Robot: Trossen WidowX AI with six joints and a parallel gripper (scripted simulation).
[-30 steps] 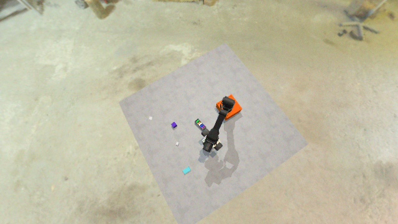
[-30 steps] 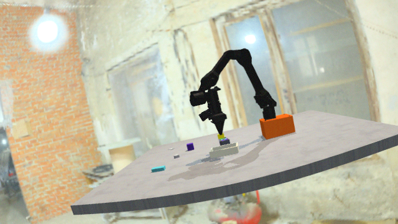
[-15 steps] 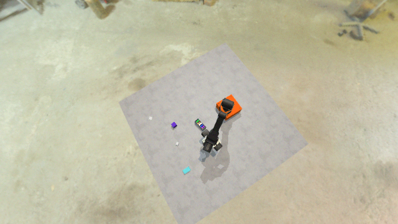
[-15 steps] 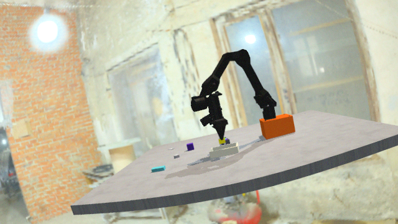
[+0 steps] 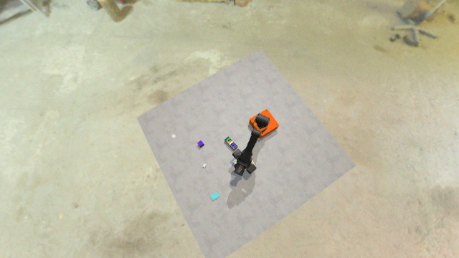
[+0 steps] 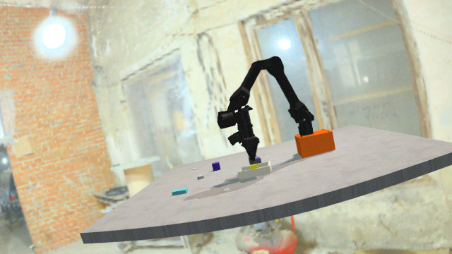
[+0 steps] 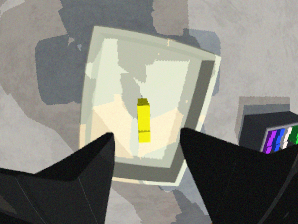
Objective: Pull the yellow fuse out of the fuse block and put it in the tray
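The yellow fuse (image 6: 253, 166) (image 7: 144, 117) is inside the outline of the cream tray (image 6: 255, 173) (image 7: 88, 85), near its middle in the wrist view. Whether it rests on the tray floor is hard to tell. My gripper (image 6: 252, 159) (image 7: 147, 137) is open just above the tray, with a fingertip on each side of the fuse and a gap to both. In the top view the arm hides most of the tray. The dark fuse block (image 5: 229, 145) (image 7: 252, 127) stands apart beside the tray, with purple (image 7: 270, 141), blue, white and green fuses in it.
A purple cube (image 5: 200, 143) (image 6: 216, 166), two small pale pieces and a cyan block (image 5: 215, 196) (image 6: 179, 191) lie on the grey table away from the tray. The arm stands on an orange base (image 5: 272, 123) (image 6: 317, 144).
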